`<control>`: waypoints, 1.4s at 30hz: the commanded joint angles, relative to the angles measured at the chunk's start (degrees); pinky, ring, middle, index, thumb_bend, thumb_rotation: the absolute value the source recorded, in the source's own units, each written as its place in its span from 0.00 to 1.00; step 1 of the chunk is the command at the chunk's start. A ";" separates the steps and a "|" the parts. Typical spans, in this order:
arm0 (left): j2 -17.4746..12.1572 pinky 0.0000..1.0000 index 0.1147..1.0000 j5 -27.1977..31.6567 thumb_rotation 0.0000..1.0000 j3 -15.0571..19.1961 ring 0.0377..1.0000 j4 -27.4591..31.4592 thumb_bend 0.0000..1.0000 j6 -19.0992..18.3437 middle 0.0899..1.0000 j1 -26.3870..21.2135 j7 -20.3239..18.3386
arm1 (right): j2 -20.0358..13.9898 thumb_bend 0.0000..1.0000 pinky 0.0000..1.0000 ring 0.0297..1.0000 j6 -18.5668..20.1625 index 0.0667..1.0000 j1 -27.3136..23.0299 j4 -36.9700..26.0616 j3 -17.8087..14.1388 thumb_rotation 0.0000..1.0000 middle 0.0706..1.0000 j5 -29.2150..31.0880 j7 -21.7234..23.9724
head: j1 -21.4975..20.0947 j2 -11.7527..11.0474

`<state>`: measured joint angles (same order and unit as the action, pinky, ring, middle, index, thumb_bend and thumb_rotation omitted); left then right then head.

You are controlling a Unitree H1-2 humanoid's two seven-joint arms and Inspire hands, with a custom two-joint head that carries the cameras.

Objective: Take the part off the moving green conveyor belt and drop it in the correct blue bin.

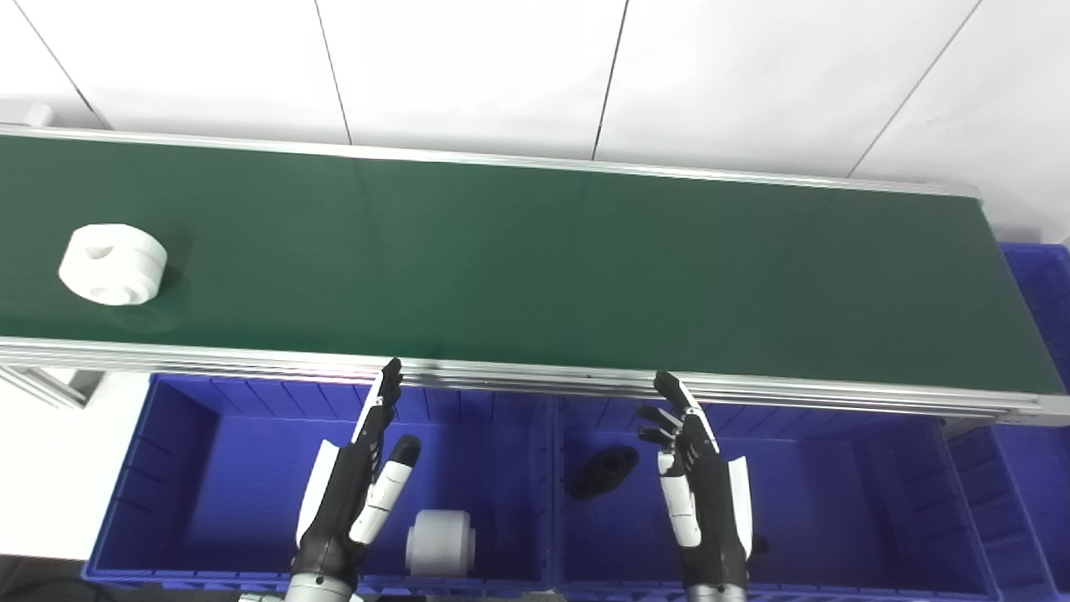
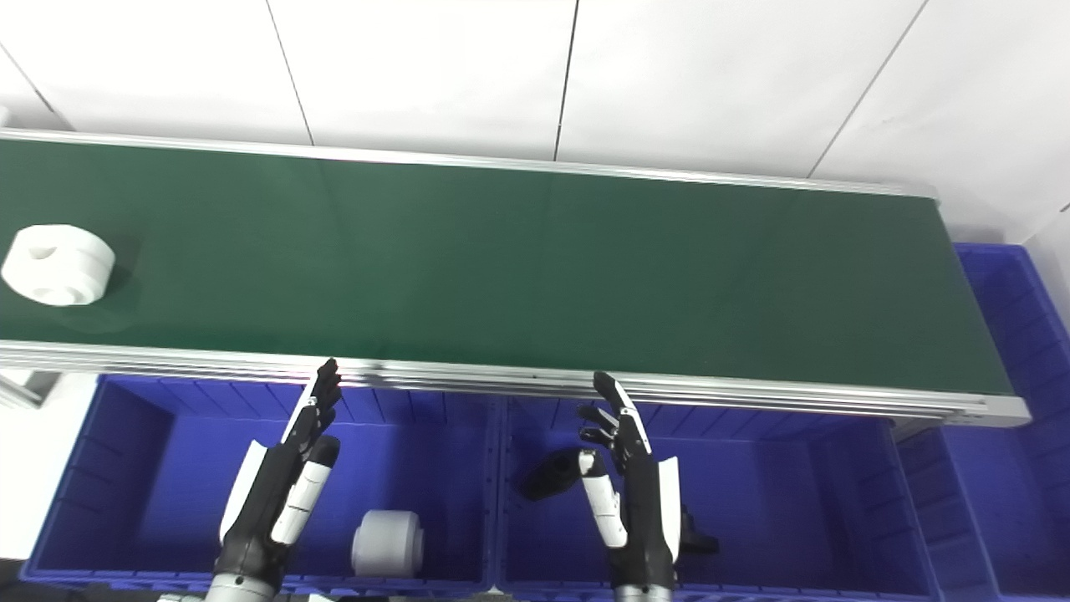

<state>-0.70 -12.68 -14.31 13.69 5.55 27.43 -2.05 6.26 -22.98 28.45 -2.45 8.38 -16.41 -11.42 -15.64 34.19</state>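
Note:
A white round part (image 1: 112,264) with a hollow in its top lies on the green conveyor belt (image 1: 535,267) at the far left. My left hand (image 1: 355,493) hovers open over the left blue bin (image 1: 209,477), fingers stretched toward the belt's near rail. Over the middle blue bin (image 1: 836,485) my right hand (image 1: 698,493) is open too, its fingers slightly curled. Neither hand holds anything. Both are well right of the white part and short of the belt.
A white cylinder (image 1: 440,543) lies in the left bin. A black part (image 1: 602,471) rests in the middle bin, beside the right hand. Another blue bin (image 1: 1041,351) stands past the belt's right end. An aluminium rail (image 1: 535,380) edges the belt's near side.

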 commanded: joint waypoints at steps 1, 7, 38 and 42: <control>0.66 1.00 1.00 -0.04 1.00 -0.40 1.00 1.22 0.69 1.81 1.00 -0.25 0.48 | 0.05 0.71 0.70 0.77 -2.56 0.87 -0.19 -1.33 -0.03 1.00 0.89 -0.03 -0.37 | 0.17 -0.10; 0.72 1.00 1.00 -0.23 1.00 -0.60 1.00 0.87 0.68 2.19 1.00 -0.40 0.45 | -0.02 0.70 0.70 0.77 -2.34 0.87 -0.31 -1.27 -0.13 1.00 0.89 -0.16 -0.39 | 0.42 -0.10; 3.15 1.00 1.00 -1.55 1.00 -2.69 0.99 -1.79 0.62 3.25 1.00 -0.57 1.86 | -3.58 0.64 0.78 0.81 -3.89 0.91 -1.11 0.72 -0.56 1.00 0.87 3.05 -0.24 | 9.54 -2.65; 3.46 1.00 1.00 -2.58 1.00 -3.33 0.99 -3.77 0.61 4.51 1.00 -1.37 2.72 | -4.79 0.66 0.79 0.82 -3.89 0.92 -1.95 2.19 -0.71 1.00 0.88 3.59 -0.66 | 11.97 -4.05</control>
<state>2.22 -14.58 -17.17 9.03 7.29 26.81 -0.12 1.57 -23.37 26.90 0.54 7.67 -12.96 -11.66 -3.87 30.23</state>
